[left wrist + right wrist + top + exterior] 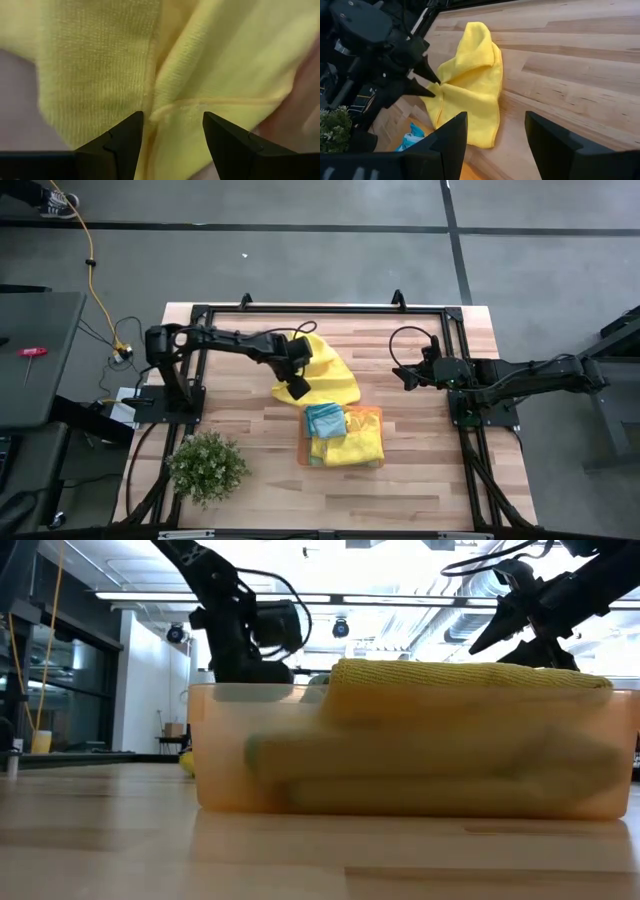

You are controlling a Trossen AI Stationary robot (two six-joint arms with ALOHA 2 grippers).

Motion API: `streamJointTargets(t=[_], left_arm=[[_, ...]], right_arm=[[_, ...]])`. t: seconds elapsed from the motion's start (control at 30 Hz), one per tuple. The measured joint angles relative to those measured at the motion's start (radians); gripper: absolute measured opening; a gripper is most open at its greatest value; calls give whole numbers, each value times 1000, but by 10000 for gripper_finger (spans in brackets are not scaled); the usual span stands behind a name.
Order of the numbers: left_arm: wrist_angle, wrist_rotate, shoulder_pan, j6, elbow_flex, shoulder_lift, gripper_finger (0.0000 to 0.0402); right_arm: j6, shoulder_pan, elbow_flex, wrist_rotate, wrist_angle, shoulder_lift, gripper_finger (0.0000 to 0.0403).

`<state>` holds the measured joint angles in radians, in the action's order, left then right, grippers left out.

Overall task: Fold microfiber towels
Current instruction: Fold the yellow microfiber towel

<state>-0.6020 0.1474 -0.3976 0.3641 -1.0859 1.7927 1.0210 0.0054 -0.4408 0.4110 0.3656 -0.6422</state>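
Observation:
A crumpled yellow microfiber towel [328,372] lies on the wooden table, left of centre. My left gripper [297,388] points steeply down at the towel's near-left edge with its fingers open. In the left wrist view its fingers [125,137] stand on either side of a hemmed edge [185,104]. A clear orange tray [381,420] in front holds a folded teal towel [323,420] and a folded yellow towel [357,446]. My right gripper [408,375] waits open in the air at the table's right. My left gripper [434,86] comes at the yellow towel's edge [442,90] from above, slanting, with one finger on each side of a hem. I cannot tell whether the fingertips touch the cloth. The towel lies slack on the table.
A small potted plant [207,465] stands at the near left corner. A black frame [320,307] runs along the table's far edge and sides. Bare wood shows between the yellow towel and my right arm [520,375].

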Motion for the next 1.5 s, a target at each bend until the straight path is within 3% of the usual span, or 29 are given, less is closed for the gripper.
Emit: streamJointTargets(t=[0.47,0.6,0.8,0.87,1.2,1.5], left_arm=[[-11,-4,34,0,0,22,187],[-8,-19,33,-1,-1,20,141],[-8,-24,33,-12,-1,20,26],[-17,-24,33,-17,-5,20,7],[-227,-39,33,-176,-158,20,15],[-291,-156,21,-253,-255,19,1]], right_arm=[[0,0,0,1,4,0,188],[0,0,0,7,6,0,188],[0,0,0,23,12,0,188],[0,0,0,27,12,0,188],[0,0,0,29,12,0,188],[0,0,0,30,11,0,188]])
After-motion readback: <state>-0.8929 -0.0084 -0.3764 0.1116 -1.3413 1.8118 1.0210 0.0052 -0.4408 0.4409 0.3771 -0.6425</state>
